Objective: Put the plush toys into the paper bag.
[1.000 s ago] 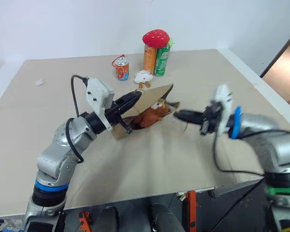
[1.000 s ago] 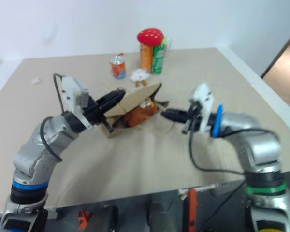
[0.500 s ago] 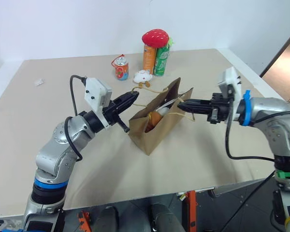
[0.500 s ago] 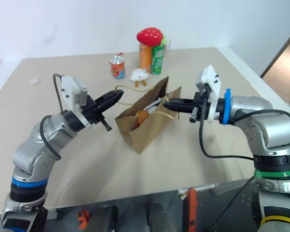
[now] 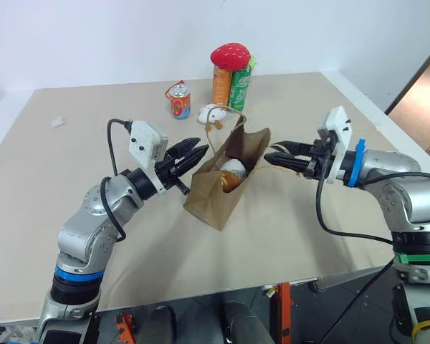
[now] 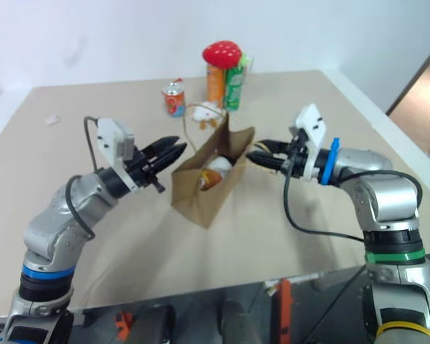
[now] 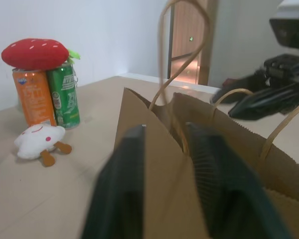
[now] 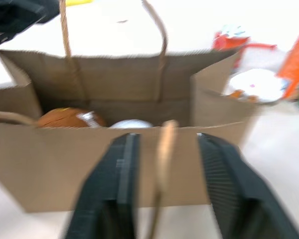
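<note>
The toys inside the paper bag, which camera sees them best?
The right wrist view: it looks into the paper bag, showing a brown toy and a white one side by side. Both eye views show them from above, partly hidden by the rim. The left wrist view faces the bag's outside.

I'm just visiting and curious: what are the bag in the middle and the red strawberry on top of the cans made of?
The bag looks like plain brown kraft paper, matte, with creased folds, a serrated top edge and thin tan cord handles. The strawberry looks like soft plush fabric: fuzzy red surface, light seed dots, green leaf. The cans beneath it seem to be printed metal.
</note>
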Motion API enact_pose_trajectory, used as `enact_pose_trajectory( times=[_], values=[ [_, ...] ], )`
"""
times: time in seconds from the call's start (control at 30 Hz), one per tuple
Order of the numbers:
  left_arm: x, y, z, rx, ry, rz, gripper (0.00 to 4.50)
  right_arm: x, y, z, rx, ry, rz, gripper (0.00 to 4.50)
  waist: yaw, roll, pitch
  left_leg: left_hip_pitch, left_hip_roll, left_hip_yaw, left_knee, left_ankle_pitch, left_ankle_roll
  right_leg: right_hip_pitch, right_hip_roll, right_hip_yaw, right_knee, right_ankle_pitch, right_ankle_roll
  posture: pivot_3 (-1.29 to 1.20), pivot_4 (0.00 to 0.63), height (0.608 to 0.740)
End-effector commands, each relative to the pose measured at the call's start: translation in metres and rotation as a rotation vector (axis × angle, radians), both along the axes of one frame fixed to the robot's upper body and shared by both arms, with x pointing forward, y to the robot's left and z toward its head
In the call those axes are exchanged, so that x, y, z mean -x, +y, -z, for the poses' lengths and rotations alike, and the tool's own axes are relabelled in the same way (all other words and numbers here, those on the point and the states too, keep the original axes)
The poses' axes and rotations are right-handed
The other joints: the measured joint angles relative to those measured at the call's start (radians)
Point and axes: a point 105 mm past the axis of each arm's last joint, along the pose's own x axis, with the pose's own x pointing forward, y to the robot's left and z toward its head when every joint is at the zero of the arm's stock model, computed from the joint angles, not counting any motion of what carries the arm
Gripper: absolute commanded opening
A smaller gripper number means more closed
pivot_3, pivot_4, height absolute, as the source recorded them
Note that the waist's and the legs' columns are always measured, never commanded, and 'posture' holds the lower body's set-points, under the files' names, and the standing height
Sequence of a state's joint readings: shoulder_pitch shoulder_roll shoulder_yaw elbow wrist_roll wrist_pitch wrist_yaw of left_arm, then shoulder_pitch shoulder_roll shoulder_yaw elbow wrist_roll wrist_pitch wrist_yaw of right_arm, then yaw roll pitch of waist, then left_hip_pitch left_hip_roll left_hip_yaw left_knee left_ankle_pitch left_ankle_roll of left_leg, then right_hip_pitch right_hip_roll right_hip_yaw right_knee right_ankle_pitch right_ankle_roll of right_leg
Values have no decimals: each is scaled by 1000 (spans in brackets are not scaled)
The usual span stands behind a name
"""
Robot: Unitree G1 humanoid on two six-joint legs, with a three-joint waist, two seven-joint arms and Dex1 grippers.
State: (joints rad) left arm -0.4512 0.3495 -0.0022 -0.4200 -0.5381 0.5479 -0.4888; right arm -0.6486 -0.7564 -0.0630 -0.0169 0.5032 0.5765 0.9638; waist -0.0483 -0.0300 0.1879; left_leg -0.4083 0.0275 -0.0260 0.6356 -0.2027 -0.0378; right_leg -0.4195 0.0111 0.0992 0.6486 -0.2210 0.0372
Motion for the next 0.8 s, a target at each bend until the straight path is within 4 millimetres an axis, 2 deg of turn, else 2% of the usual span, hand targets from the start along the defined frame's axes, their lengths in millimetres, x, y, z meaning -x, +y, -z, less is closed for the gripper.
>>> enact_pose_trajectory(
  times=[0.03,0.1,0.13,0.17,0.2,0.23,0.33,0.53,0.63,0.73,0.8],
  values=[
    [3,5,-12,10,-46,11,2580,-3,-12,-41,-71,-163,71,3310,-1,0,0,0,0,0,0,0,0,0,0,0,0,0,0,0,150,740],
    [4,6,-14,11,-52,17,3179,0,-12,-47,-96,-163,61,3974,0,0,0,0,0,0,0,0,0,0,0,0,0,0,0,0,150,740],
    [4,6,-14,7,-54,22,3752,1,-12,-48,-108,-157,61,4472,0,0,0,0,0,0,0,0,0,0,0,0,0,0,0,0,150,740],
    [4,6,-14,2,-56,27,3752,2,-12,-50,-122,-148,55,4472,0,0,0,0,0,0,0,0,0,0,0,0,0,0,0,0,150,740],
    [5,6,-13,-4,-57,30,4208,3,-12,-52,-137,-144,50,4500,0,0,0,0,0,0,0,0,0,0,0,0,0,0,0,0,150,740],
    [5,5,-13,-8,-58,36,4414,3,-13,-55,-157,-145,57,4500,0,0,0,0,0,0,0,0,0,0,0,0,0,0,0,0,150,740],
    [10,2,-10,-20,-59,65,4414,4,-19,-56,-201,-117,78,4500,0,0,0,0,0,0,0,0,0,0,0,0,0,0,0,0,150,740],
    [18,1,-11,-9,-72,118,4414,-4,-60,-46,-296,-66,216,4500,0,0,0,0,0,0,0,0,0,0,0,0,0,0,0,0,150,740],
    [26,0,-9,-38,-80,168,4414,-6,-75,-31,-304,-24,263,4500,0,0,0,0,0,0,0,0,0,0,0,1,0,0,0,0,150,740],
    [29,6,-5,-62,-83,174,4414,-5,-76,-11,-264,27,271,4500,-1,0,0,1,0,1,0,0,0,0,0,1,0,0,0,0,150,740],
    [28,15,-2,-74,-84,148,4500,-2,-77,5,-187,49,271,3825,-1,0,0,1,0,2,0,0,0,0,0,2,0,0,0,0,150,740]
  ],
)
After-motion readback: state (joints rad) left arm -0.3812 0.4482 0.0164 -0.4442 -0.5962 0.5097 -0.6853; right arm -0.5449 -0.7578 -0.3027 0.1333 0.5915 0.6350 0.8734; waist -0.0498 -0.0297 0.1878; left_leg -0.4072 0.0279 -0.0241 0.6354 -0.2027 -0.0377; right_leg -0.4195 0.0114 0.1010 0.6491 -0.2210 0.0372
